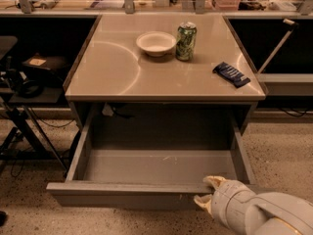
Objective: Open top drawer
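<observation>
Grey top drawer (pixel 122 197) gapes at lower centre, gripper (pixel 204 190) fingers (pixel 213 181) pinching its front; bowl (pixel 156 43), can (pixel 186 41) and packet (pixel 231 74) sit on the table (pixel 107 72).

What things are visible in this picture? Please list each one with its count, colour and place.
table: one, beige top, centre
bowl: one, white, on the table toward the back
can: one, green, upright, just right of the bowl
packet: one, dark blue, flat near the table's right edge
top drawer: one, grey, under the table, pulled out
stand: one, black, left of the table
gripper: one, at the right end of the drawer's front, pale fingers either side of its top edge
arm: one, white, bottom right corner
</observation>
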Robot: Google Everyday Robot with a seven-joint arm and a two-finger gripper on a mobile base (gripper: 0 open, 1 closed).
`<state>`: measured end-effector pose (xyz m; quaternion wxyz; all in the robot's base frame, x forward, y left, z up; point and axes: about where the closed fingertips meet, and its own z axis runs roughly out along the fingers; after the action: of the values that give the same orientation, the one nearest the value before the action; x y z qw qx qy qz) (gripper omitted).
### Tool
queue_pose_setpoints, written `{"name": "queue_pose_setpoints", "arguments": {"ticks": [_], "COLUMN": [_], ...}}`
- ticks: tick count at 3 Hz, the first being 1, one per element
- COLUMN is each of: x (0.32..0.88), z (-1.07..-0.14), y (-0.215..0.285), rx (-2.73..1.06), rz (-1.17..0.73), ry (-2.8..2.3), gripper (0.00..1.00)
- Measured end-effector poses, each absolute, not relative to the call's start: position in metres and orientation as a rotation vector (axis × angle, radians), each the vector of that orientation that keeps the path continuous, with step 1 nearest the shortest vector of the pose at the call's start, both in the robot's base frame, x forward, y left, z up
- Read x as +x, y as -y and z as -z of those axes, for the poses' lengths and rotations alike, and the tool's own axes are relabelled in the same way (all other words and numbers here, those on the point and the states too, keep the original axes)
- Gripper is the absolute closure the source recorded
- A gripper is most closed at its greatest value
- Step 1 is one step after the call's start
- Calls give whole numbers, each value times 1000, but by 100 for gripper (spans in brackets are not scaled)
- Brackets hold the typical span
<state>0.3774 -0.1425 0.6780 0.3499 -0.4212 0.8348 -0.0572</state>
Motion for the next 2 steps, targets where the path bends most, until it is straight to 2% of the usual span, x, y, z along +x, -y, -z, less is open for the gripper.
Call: {"name": "queue_pose_setpoints", "arguments": {"ticks": [2], "x": [371], "z": [-681], "y": [143], "rx": [-1045], "rz": [141], "ry": [-2168], "gripper": [100]}}
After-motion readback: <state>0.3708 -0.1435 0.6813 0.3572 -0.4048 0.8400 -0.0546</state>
